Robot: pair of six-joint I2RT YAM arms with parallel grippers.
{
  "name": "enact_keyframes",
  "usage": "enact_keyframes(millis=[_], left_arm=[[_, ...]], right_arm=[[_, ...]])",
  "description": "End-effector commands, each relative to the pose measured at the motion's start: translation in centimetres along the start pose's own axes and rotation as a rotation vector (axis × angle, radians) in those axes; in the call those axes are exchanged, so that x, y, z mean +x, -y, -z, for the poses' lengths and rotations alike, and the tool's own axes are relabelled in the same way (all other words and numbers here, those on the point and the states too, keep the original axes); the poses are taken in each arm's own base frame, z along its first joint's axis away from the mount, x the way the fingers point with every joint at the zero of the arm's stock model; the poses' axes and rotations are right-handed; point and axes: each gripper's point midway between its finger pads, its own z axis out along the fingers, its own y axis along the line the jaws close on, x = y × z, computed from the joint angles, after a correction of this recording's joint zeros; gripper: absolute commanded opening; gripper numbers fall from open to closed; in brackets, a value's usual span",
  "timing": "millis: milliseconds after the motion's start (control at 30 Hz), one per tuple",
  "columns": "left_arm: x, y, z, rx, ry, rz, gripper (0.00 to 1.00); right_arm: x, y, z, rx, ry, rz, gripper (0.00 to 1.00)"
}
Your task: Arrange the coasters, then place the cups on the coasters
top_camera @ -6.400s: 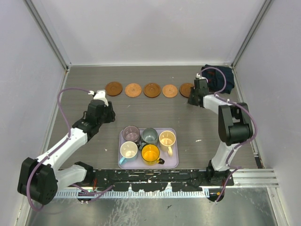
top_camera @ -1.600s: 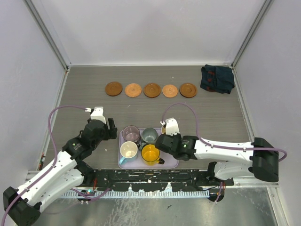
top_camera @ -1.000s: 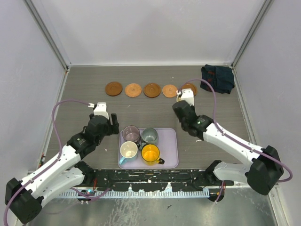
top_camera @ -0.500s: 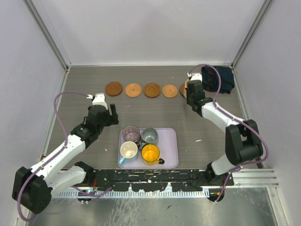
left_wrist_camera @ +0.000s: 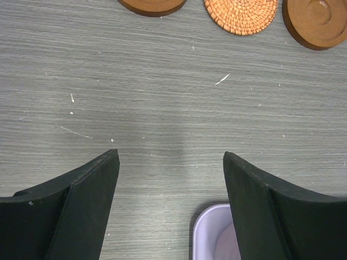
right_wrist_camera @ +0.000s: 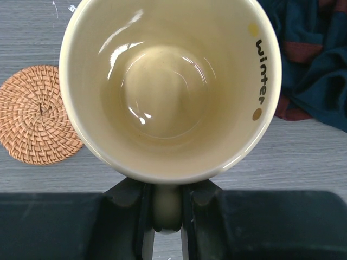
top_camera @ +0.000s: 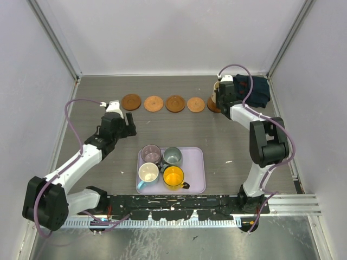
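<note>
Four mugs (top_camera: 173,156) on tray (top_camera: 198,174), lower centre. Right tool (right_wrist_camera: 167,210) clamped on cream mug (right_wrist_camera: 168,81) by handle, upper right; left tool (left_wrist_camera: 171,174) apart, empty.

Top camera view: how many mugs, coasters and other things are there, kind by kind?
Small handled mugs: 5, with 4 on the tray and 1 pale cream mug in the right arm's jaws
Flat round brown coasters: 5
Lavender rectangular tray: 1
Dark blue cloth: 1
Total: 12
</note>
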Motion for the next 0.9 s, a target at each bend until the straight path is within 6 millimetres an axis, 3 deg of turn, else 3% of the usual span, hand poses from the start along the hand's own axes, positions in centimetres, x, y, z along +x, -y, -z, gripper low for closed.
enact_keyframes(millis=[0, 367, 867], left_arm=[[-4.3, 1.6, 0.0, 0.055, 0.113, 0.025, 0.79], [-3.9, 1.4, -0.3, 0.046, 0.1, 0.025, 0.79], [-3.5, 1.3, -0.4, 0.045, 0.088, 0.025, 0.79]], right_arm=[[-7.4, -0.1, -0.1, -0.019, 0.214, -0.035, 0.01], [-5.7, -0.4, -1.8, -0.024, 0.181, -0.034, 0.01], [-3.9, -0.3, -2.4, -0.046, 0.159, -0.037, 0.01]])
